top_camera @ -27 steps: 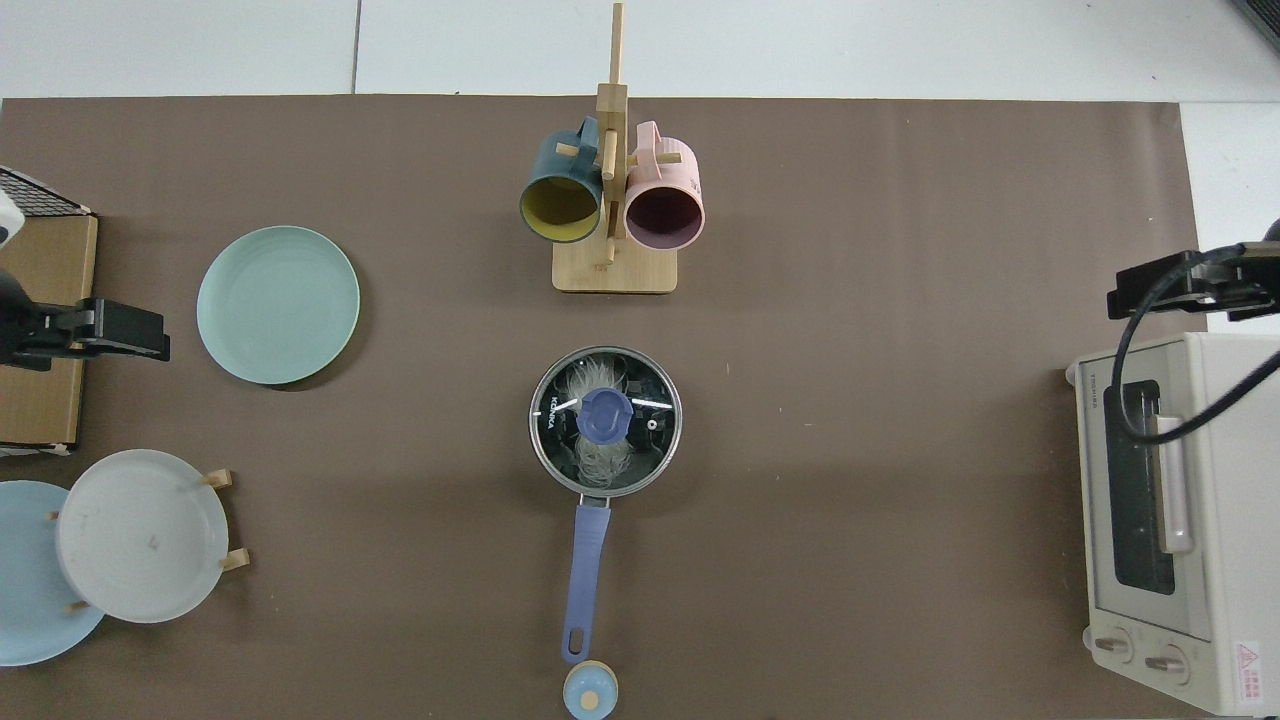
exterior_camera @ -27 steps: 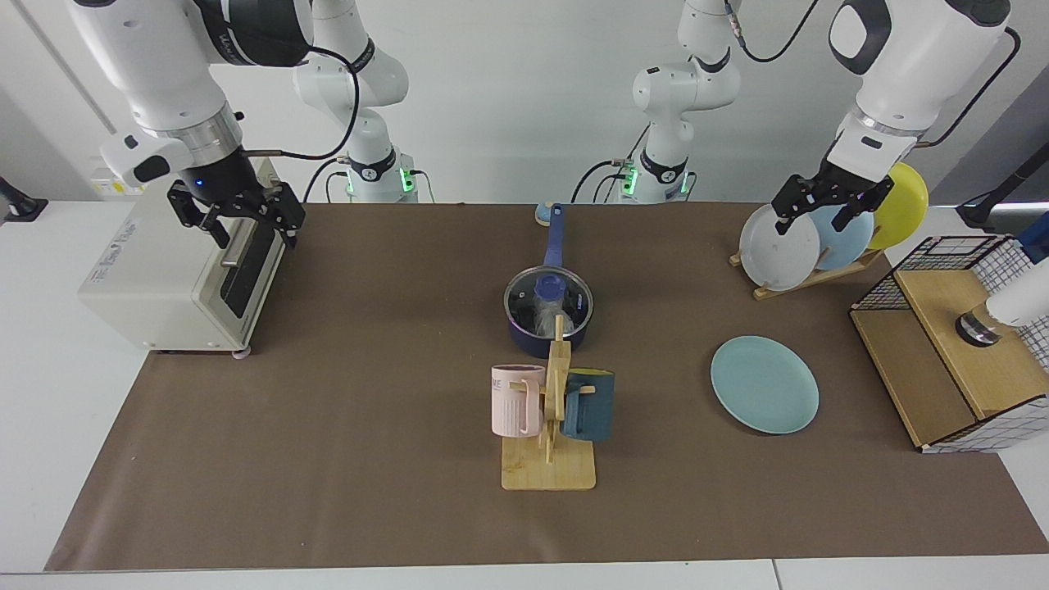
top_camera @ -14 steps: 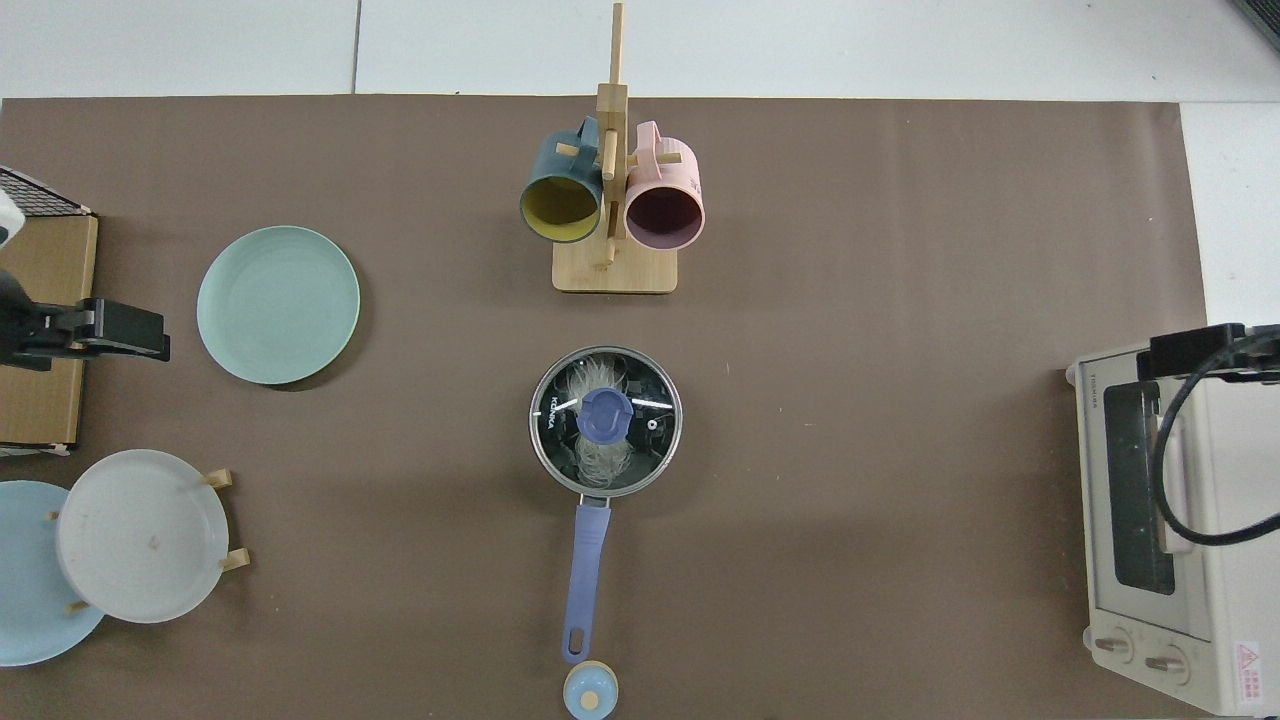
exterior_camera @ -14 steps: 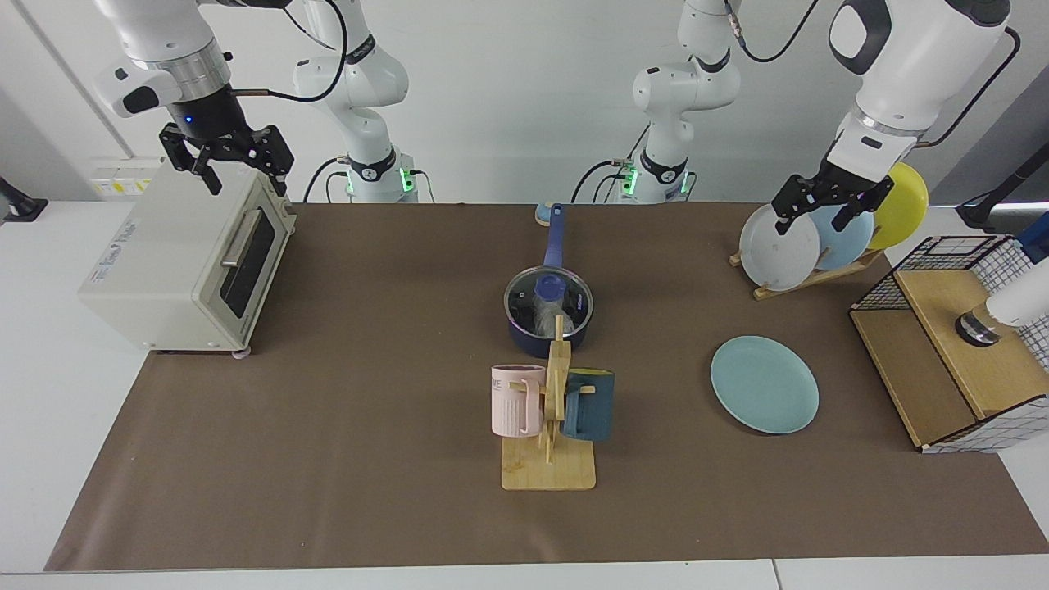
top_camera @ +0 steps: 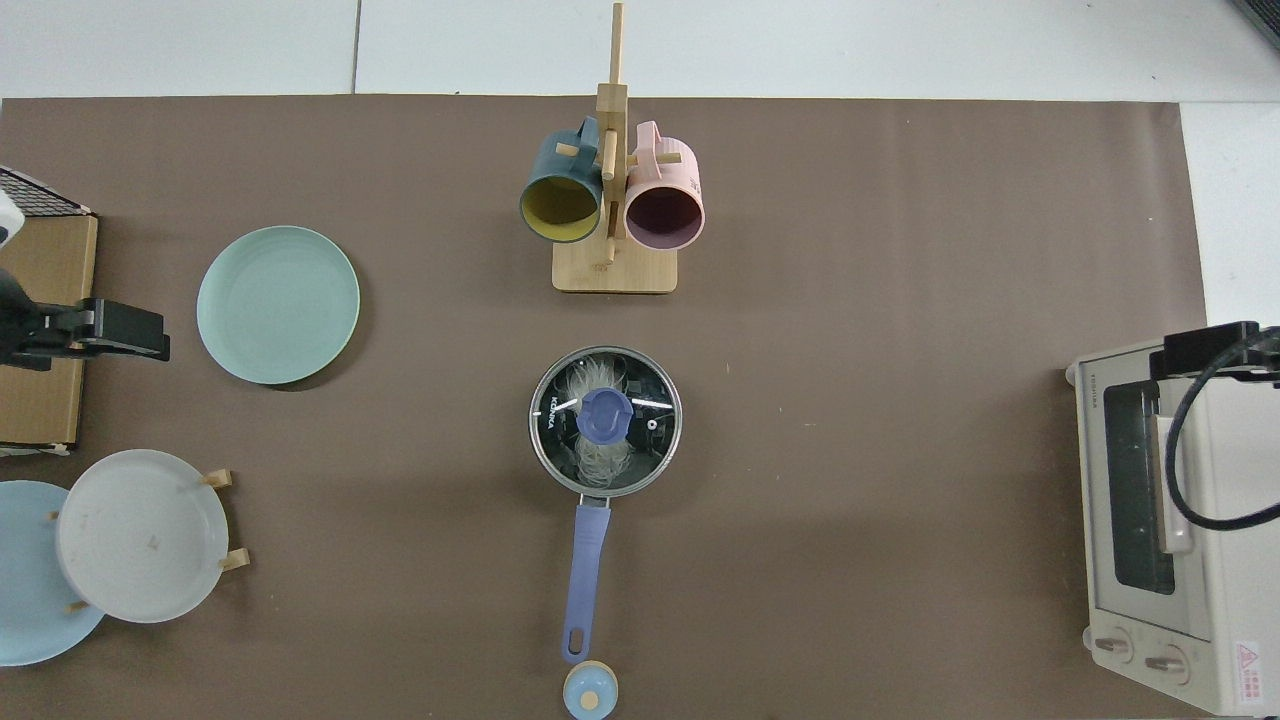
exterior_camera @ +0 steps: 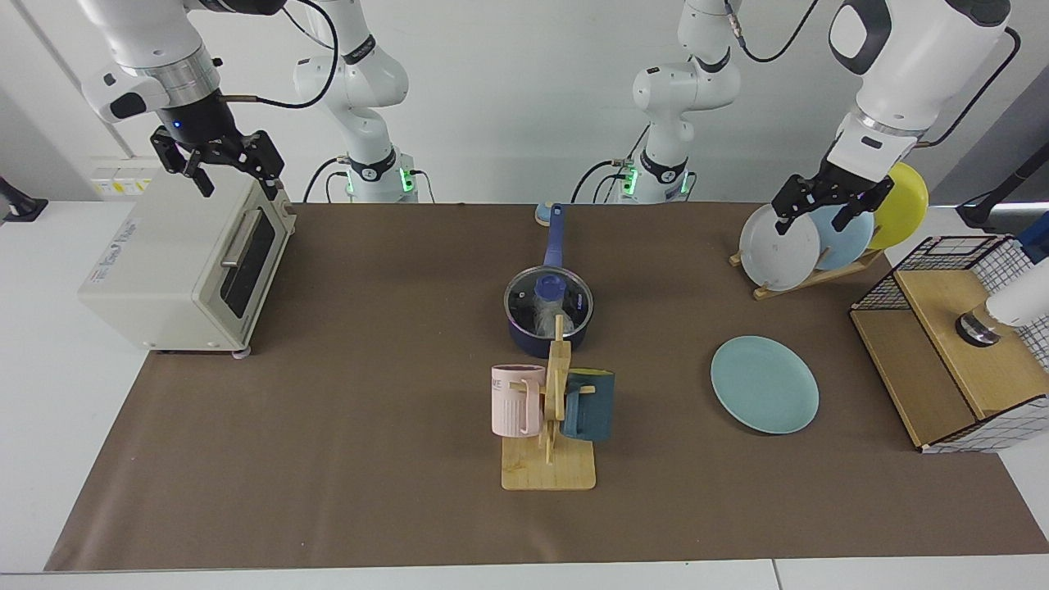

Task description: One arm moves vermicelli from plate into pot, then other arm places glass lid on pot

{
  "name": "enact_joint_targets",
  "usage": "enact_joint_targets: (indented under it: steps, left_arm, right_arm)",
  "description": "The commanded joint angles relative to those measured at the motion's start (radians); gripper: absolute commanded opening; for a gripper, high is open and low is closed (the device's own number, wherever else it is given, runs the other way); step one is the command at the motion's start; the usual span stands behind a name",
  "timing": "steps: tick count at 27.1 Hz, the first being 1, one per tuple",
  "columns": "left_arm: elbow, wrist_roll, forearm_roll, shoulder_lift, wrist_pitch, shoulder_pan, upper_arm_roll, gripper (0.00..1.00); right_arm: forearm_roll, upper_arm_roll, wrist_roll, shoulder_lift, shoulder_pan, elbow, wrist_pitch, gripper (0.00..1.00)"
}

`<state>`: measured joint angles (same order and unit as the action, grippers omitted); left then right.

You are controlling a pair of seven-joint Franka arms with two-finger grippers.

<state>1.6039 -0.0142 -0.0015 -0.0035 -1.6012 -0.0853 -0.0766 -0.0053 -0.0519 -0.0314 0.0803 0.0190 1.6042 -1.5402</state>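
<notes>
Round clear glass lid (top_camera: 605, 420) with metal rim and blue knob seated flat on the small dark navy saucepan (exterior_camera: 547, 332), long blue handle pointing to 6 o'clock in the top view. Thin white translucent vermicelli tangle (top_camera: 592, 385) visible through the glass, partly masked by the knob and reflections. Smooth round teal-green plate (top_camera: 278, 304) lying bare out at 9 to 10 o'clock from the pot, well apart. Right gripper (exterior_camera: 219, 160) up above the boxy cream toaster oven (exterior_camera: 176, 262), black fingers spread wide, holding nothing. Left gripper (exterior_camera: 829, 205) hovering by the upright grey plate (exterior_camera: 778, 246) in the wooden rack, fingers likewise parted and empty. Wooden mug stand (exterior_camera: 551, 410) with pink and dark teal mugs blocking the pot's near wall in the facing view. Both arms cut off at the top view's side edges. Broad open stretch of matte brown table mat (top_camera: 880, 300) around the pot.
</notes>
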Motion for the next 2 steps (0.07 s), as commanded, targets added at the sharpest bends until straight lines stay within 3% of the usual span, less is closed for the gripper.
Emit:
enact_joint_targets:
  steps: [1,2]
  left_arm:
    - [0.027,-0.001,-0.003,-0.024,-0.017,-0.01,-0.006,1.0]
    - [0.027,-0.001,-0.003,-0.024,-0.017,-0.01,-0.006,1.0]
  right_arm:
    - [0.028,0.014,-0.044,0.012,0.01,0.022,-0.015,1.0]
    - [0.028,0.014,-0.065,0.012,0.009,0.022,-0.011,1.0]
